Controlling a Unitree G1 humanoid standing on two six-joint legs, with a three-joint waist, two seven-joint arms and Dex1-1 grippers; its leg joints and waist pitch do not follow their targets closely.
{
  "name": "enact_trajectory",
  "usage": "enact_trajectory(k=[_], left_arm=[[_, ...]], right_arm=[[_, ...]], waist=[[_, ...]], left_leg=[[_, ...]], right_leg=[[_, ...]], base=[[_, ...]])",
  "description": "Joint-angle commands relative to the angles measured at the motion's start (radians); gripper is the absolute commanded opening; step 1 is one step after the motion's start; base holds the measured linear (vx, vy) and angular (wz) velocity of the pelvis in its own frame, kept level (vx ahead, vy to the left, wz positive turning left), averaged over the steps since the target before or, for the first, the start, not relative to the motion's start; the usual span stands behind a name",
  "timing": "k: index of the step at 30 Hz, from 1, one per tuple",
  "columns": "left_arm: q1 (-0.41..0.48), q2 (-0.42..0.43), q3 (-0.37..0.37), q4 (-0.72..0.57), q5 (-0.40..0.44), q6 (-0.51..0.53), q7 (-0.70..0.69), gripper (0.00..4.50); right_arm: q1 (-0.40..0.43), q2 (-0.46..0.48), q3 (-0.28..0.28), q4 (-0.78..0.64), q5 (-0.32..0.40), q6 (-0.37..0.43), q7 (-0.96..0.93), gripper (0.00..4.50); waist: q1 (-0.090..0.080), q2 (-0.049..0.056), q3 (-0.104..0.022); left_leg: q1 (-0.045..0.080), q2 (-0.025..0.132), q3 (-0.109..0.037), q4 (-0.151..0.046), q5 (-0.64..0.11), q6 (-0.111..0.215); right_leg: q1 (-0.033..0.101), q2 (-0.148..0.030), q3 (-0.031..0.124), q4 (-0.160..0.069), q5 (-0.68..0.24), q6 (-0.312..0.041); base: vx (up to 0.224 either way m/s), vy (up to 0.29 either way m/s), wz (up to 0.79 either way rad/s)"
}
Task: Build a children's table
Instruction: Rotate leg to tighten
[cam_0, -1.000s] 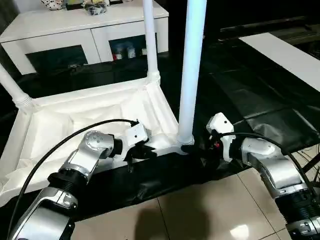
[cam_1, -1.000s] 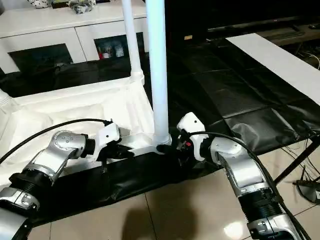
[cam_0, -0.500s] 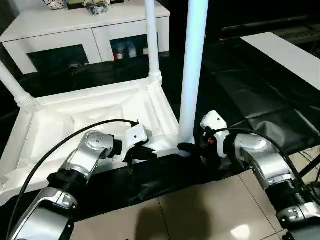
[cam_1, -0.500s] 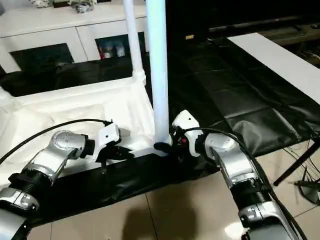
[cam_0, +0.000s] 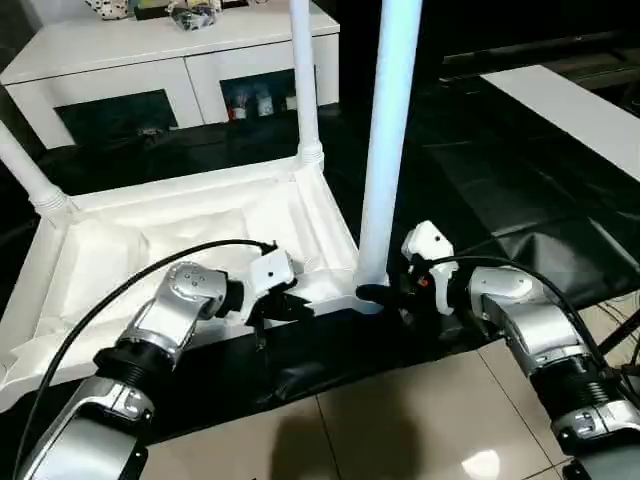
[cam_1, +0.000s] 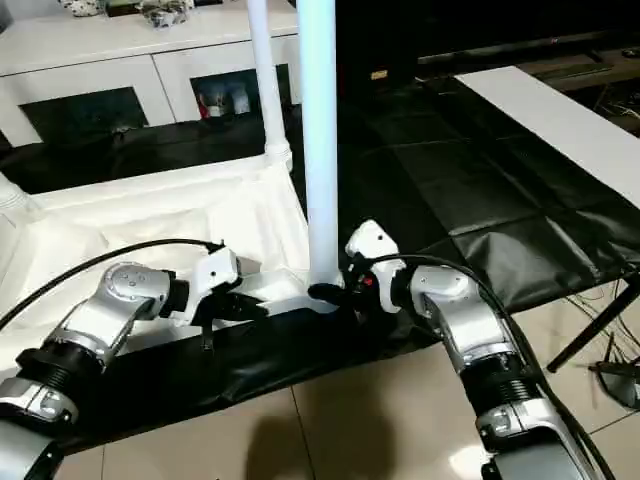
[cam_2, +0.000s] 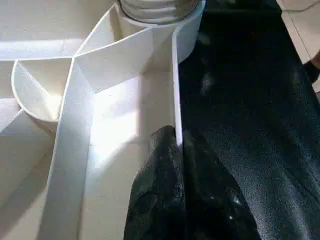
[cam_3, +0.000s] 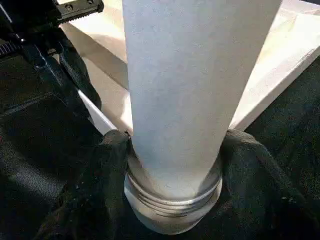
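With the upturned tabletop (cam_0: 180, 240) lying on the black-covered work table (cam_0: 520, 190), the left gripper (cam_0: 285, 305) pinches its near rim (cam_2: 176, 100) while the right gripper (cam_3: 172, 165) hugs the base of the near-corner leg (cam_0: 385, 140), so I judge this leg is already seated, and lifting and tilting the tabletop comes next.

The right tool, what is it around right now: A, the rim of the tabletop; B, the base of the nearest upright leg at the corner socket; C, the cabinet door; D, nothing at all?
B: the right tool has a black finger on each side of the nearest leg, just above its threaded base.
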Motion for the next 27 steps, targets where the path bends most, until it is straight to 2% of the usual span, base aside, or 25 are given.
enact_trajectory(k=[1, 10, 13, 14, 16, 18, 20, 21, 23, 24, 25, 27], left_arm=[[0.033, -0.022, 0.032, -0.003, -0.066, 0.0, 0.005, 0.0], [0.079, -0.028, 0.047, -0.039, -0.084, 0.011, 0.006, 0.0], [0.084, -0.022, 0.025, -0.045, -0.051, 0.005, 0.012, 0.0], [0.084, -0.02, 0.015, -0.045, -0.037, 0.001, 0.017, 0.0], [0.083, -0.019, 0.006, -0.044, -0.025, 0.001, 0.026, 0.0], [0.066, -0.041, -0.016, -0.028, 0.022, 0.011, 0.089, 0.0], [0.054, -0.067, -0.018, -0.018, 0.039, 0.029, 0.136, 0.0], [0.05, -0.078, -0.016, -0.014, 0.041, 0.036, 0.153, 0.0], [0.028, -0.114, -0.012, 0.006, 0.055, 0.058, 0.218, 0.0], [0.006, -0.144, -0.006, 0.029, 0.065, 0.076, 0.278, 0.0], [-0.016, -0.177, 0.005, 0.052, 0.066, 0.097, 0.337, 0.0], [-0.023, -0.188, 0.009, 0.06, 0.066, 0.103, 0.356, 0.0]], right_arm=[[-0.006, 0.005, 0.001, 0.023, 0.0, 0.005, 0.009, 2.49], [0.012, 0.021, 0.0, 0.022, 0.001, 0.002, -0.002, 2.49], [0.02, 0.061, -0.013, 0.03, -0.004, 0.012, -0.073, 2.49], [0.021, 0.082, -0.019, 0.039, -0.014, 0.015, -0.123, 2.49], [0.022, 0.101, -0.024, 0.048, -0.023, 0.025, -0.17, 2.48], [0.017, 0.175, -0.059, 0.086, -0.045, 0.06, -0.359, 2.48], [0.01, 0.219, -0.087, 0.11, -0.052, 0.08, -0.473, 2.48], [0.006, 0.231, -0.097, 0.118, -0.053, 0.085, -0.506, 2.48], [-0.013, 0.268, -0.129, 0.156, -0.051, 0.097, -0.607, 2.47], [-0.032, 0.297, -0.158, 0.191, -0.036, 0.106, -0.673, 2.47], [-0.054, 0.326, -0.192, 0.228, -0.019, 0.106, -0.745, 2.47], [-0.061, 0.335, -0.203, 0.241, -0.013, 0.106, -0.768, 2.46]], waist=[[0.0, -0.014, -0.062], [-0.004, -0.014, -0.063], [-0.006, -0.019, -0.062], [-0.007, -0.017, -0.061], [-0.018, -0.016, -0.057], [-0.03, -0.014, -0.055], [-0.046, -0.01, -0.05], [-0.049, -0.011, -0.051], [-0.059, -0.013, -0.047], [-0.062, -0.01, -0.046], [-0.064, -0.012, -0.044], [-0.066, -0.015, -0.044]], left_leg=[[0.014, 0.033, -0.003, -0.07, -0.245, 0.065], [0.012, 0.034, -0.004, -0.071, -0.241, 0.073], [0.011, 0.033, -0.004, -0.072, -0.246, 0.072], [0.011, 0.033, -0.004, -0.073, -0.25, 0.07], [0.01, 0.032, -0.007, -0.079, -0.286, 0.046], [0.013, 0.033, -0.009, -0.082, -0.323, 0.027], [0.015, 0.03, -0.015, -0.089, -0.391, -0.011], [0.018, 0.031, -0.016, -0.089, -0.405, -0.019], [0.026, 0.029, -0.017, -0.091, -0.478, -0.029], [0.028, 0.026, -0.017, -0.089, -0.495, -0.031], [0.033, 0.024, -0.021, -0.09, -0.526, -0.034], [0.033, 0.022, -0.025, -0.089, -0.536, -0.033]], right_leg=[[0.05, -0.027, 0.023, -0.05, -0.18, -0.271], [0.05, -0.026, 0.022, -0.05, -0.194, -0.259], [0.049, -0.026, 0.023, -0.052, -0.217, -0.252], [0.048, -0.027, 0.023, -0.052, -0.228, -0.249], [0.046, -0.027, 0.022, -0.058, -0.291, -0.229], [0.04, -0.027, 0.024, -0.063, -0.329, -0.218], [0.037, -0.026, 0.021, -0.07, -0.408, -0.186], [0.036, -0.026, 0.021, -0.072, -0.407, -0.184], [0.028, -0.024, 0.021, -0.079, -0.437, -0.177], [0.024, -0.025, 0.022, -0.079, -0.455, -0.176], [0.024, -0.025, 0.018, -0.087, -0.507, -0.16], [0.024, -0.026, 0.016, -0.094, -0.546, -0.138]], base=[[0.0, 0.0, 0.0], [0.0, 0.0, 0.0], [0.0, 0.0, 0.0], [0.0, 0.0, 0.0], [0.0, 0.0, 0.0], [0.0, 0.0, 0.0], [0.0, 0.0, 0.0], [0.0, 0.0, 0.0], [0.0, 0.0, 0.0], [0.0, 0.0, 0.0], [0.0, 0.0, 0.0], [0.0, 0.0, 0.0]])
